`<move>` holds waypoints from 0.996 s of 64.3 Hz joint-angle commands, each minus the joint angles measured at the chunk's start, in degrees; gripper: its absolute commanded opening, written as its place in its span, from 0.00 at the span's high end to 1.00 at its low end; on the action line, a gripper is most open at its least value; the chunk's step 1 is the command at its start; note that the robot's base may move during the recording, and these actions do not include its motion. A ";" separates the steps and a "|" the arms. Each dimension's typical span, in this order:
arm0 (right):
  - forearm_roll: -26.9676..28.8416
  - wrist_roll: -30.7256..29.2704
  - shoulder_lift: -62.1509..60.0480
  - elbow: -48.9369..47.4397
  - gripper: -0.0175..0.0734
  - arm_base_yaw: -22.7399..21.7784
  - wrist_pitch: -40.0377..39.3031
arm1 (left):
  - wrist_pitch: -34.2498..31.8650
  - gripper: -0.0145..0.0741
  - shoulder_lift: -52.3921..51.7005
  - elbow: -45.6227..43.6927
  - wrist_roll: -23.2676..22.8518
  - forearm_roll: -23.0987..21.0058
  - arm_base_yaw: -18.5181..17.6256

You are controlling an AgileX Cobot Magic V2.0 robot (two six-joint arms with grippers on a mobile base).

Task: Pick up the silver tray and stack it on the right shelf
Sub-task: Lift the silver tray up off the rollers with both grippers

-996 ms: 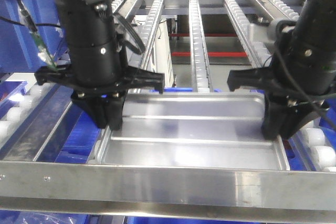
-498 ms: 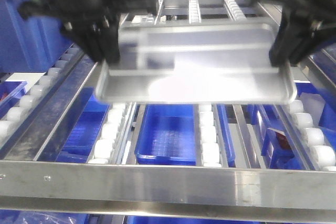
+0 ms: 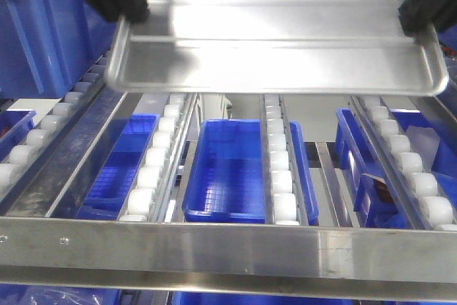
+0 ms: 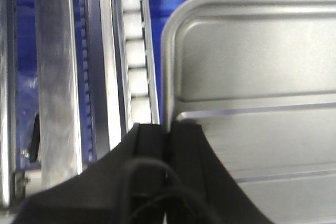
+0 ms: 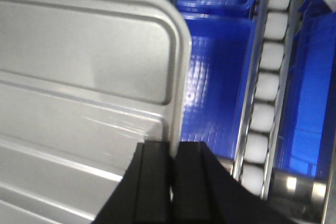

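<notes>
The silver tray (image 3: pixel 278 41) hangs level high above a roller rack, its two lengthwise ridges showing. My left gripper (image 3: pixel 131 11) is shut on the rim at the tray's left end. In the left wrist view the black fingers (image 4: pixel 152 145) pinch the tray (image 4: pixel 262 103) rim, with the left gripper (image 4: pixel 168 129) closed around it. My right gripper (image 3: pixel 421 13) is shut on the right end. The right wrist view shows the right gripper (image 5: pixel 173 148) clamping the rim of the tray (image 5: pixel 89 51). The right shelf is out of view.
Below the tray lies a roller rack (image 3: pixel 153 169) with white rollers. Its stainless front bar (image 3: pixel 235 251) has screws near the left end. Blue bins (image 3: pixel 235 169) sit under the tracks. A large blue crate (image 3: pixel 43 41) stands at the back left.
Both grippers have lifted the tray off the rollers and raised it to the top of the front view. The bins underneath now show.
</notes>
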 commanded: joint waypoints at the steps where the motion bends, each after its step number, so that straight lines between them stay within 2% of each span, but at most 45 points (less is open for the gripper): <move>1: -0.99 -0.56 -2.22 -1.91 0.75 1.45 -0.54 | 0.82 0.94 -3.53 0.22 -0.40 1.62 -1.12; 12: -0.62 -0.56 -2.19 -1.90 0.75 3.37 1.03 | 3.09 0.94 -3.97 1.01 -0.40 1.22 -2.07; 64: -0.62 -0.56 -2.19 -1.90 0.75 3.37 1.02 | 4.85 0.94 -3.97 1.01 -0.40 1.22 -2.07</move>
